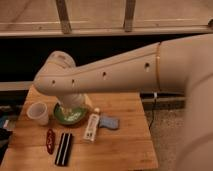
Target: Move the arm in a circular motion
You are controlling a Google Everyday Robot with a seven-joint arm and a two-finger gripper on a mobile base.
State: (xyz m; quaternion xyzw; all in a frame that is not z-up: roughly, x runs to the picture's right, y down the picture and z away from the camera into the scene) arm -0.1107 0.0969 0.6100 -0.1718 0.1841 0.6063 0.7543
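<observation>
The cream-white tube-shaped arm (125, 70) reaches from the right edge across to the left, with a row of small dark holes along it. Its rounded joint (56, 75) hangs over the back left of the wooden table (125, 145). The gripper (75, 102) points down from that joint, right above the green bowl (70, 116), and hides part of the bowl.
A white cup (39, 112) stands left of the bowl. A white bottle (92, 126) and a blue object (109, 122) lie to its right. A red item (50, 141) and a black flat item (63, 148) lie near the front left. A dark wall and a rail run behind.
</observation>
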